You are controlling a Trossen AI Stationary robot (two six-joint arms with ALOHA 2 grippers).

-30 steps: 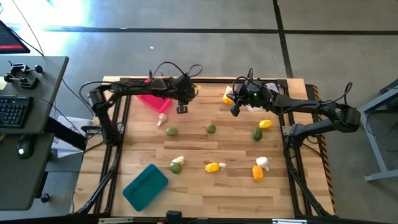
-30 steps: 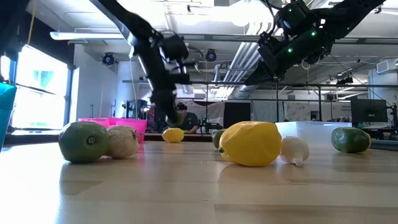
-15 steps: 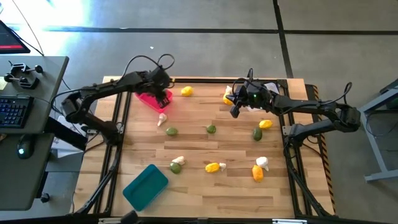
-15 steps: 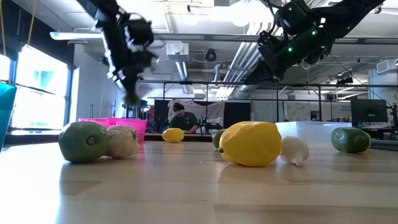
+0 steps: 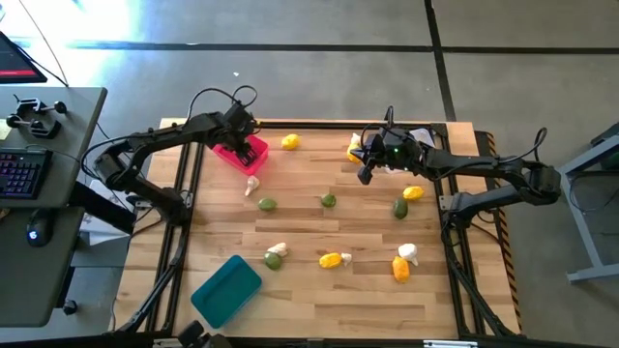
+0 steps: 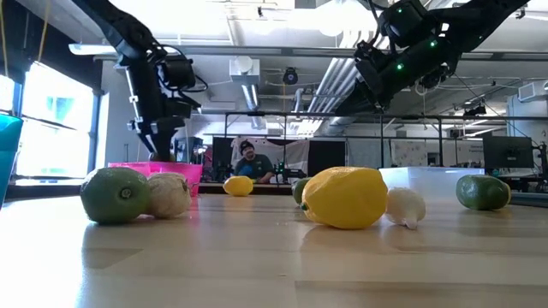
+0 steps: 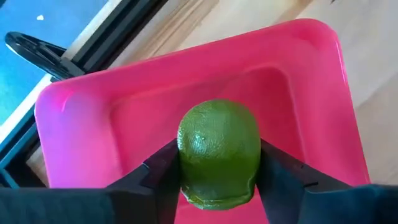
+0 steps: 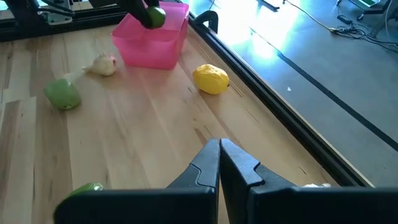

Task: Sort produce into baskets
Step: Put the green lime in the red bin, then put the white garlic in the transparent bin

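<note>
My left gripper (image 5: 243, 146) is shut on a green lime-like fruit (image 7: 219, 152) above the bright pink tray (image 7: 186, 59), which stands at the table's far left (image 5: 232, 158). The fruit also shows in the right wrist view (image 8: 153, 15). My right gripper (image 8: 219, 155) is shut and empty, raised above the far right of the table (image 5: 366, 174) beside the whitish tray (image 6: 428, 178). The teal tray (image 5: 226, 288) lies at the near left. Lemons, green fruits and garlic bulbs lie scattered on the table. My left gripper pinches the green fruit by its two opposite sides (image 7: 186, 168) between its two fingers (image 7: 163, 174). The fingers come from above, pointing down. The fruit is lifted clear, above the pink tray's floor.
Loose on the wood: a lemon (image 5: 289, 142) by the far edge, a garlic (image 5: 252, 184), green fruits (image 5: 267, 204) (image 5: 329, 200) (image 5: 400, 207), a lemon (image 5: 413, 192), and a near row with a lemon (image 5: 331, 259) and an orange one (image 5: 400, 268). A person shows in the room behind.
My left gripper has carried the green fruit from the far middle of the table toward the left edge and now stands over the pink tray, a little lower than half a second ago. The lemon by the far edge is uncovered.
</note>
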